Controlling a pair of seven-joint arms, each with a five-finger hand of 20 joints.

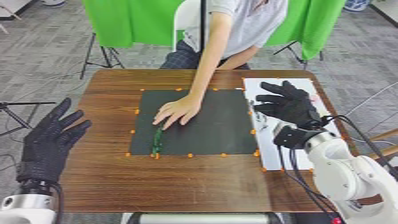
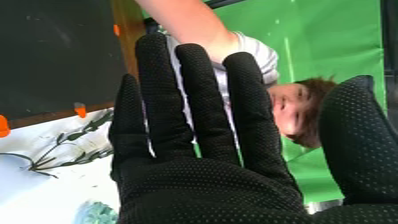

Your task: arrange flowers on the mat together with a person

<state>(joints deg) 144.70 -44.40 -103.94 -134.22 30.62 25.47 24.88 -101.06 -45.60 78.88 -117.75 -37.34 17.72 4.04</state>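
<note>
- One right hand [image 1: 286,102] of mine is above the white sheet [image 1: 274,156], fingers straight, thumb spread, palm holding nothing I can see.
- Left hand [image 1: 49,142]: wide too, bare of any item, off by the left table [image 1: 195,185] edge. Waiting, I'd say.
- Under/near the right: leafy sprig [image 2: 73,135] lying on the white sheet, pale green bit [image 2: 98,212] near it. Can't tell what that is.
- Person's hand [image 1: 180,110] flat over the black mat [image 1: 218,130], fingertips at or just beside the far end of the green stem [image 1: 157,142]; stem lies on the mat's left part.
- Step, my call: person placing or adjusting the stem, my turn next. Next move: lower right, pinch the sprig, carry it to the mat's open right part.
- In the way: person's forearm across the mat; let it withdraw first. Loose cables [image 1: 302,175] by my right arm could snag. Orange marks [image 1: 252,132] edge the mat.
</note>
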